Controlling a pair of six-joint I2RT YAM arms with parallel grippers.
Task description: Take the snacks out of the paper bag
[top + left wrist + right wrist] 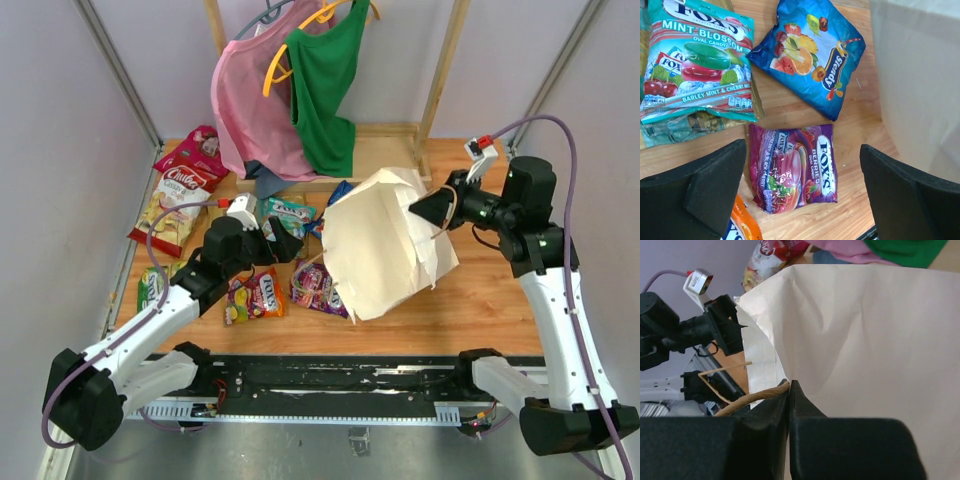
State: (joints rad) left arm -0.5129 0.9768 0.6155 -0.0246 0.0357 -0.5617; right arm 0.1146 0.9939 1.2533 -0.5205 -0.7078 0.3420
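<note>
The right tool (789,385) pinches the big cream paper bag (385,245), tipped up over the bench (470,300). The left tool (802,190), wide open, hangs over a purple snack packet (795,170) beside the bag. Next, probably, tip out any left inside.

The top external camera sits high above and behind the arm bases, faces forward and steeply down, and covers the whole tabletop (480,300) from a distance. The left wrist camera looks almost straight down past the left gripper (802,175) at close range onto a small patch of tabletop. The right wrist camera looks along the right gripper (789,386), roughly level, toward the left arm (670,332), very near the paper bag (870,340). All three views share the paper bag; the top external and left wrist views share the purple packet (795,167).
</note>
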